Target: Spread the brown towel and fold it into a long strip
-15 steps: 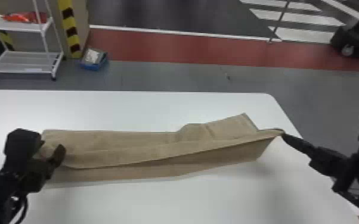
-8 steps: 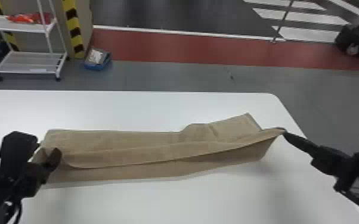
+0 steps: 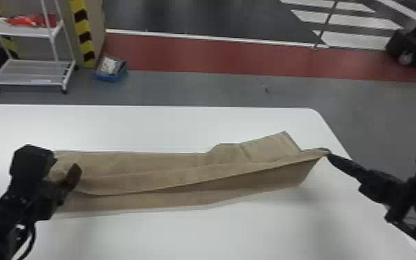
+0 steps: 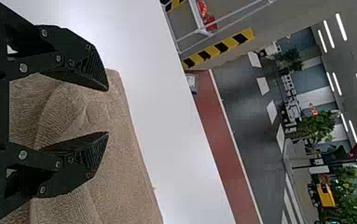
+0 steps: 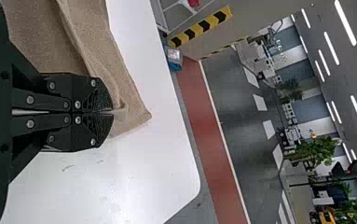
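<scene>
Brown and finely textured, the towel (image 3: 183,178) lay lengthwise from left to right across a white table (image 3: 183,128), forming a long, uneven strip with loose folds running along it. At its right end, one edge was lifted off the tabletop and slanted up to the right gripper (image 3: 327,152), while another layer reached the table behind it, its squared corner pointing away from the robot. In the right wrist view, the right gripper's (image 5: 113,112) two flat black fingers were pressed together, pinching a bit of the towel at their tips. The left gripper (image 3: 64,169) was at the towel's left end; the left wrist view showed its fingers (image 4: 92,151) spread well apart, with rumpled cloth between and beneath them and no grip closed on it. Beyond the table's far edge, to the left, stood a white wire-shelved cart (image 3: 32,71) with red items (image 3: 32,20) on its upper shelf, and near it a blue container (image 3: 111,75) sat on the grey floor (image 3: 197,88).
</scene>
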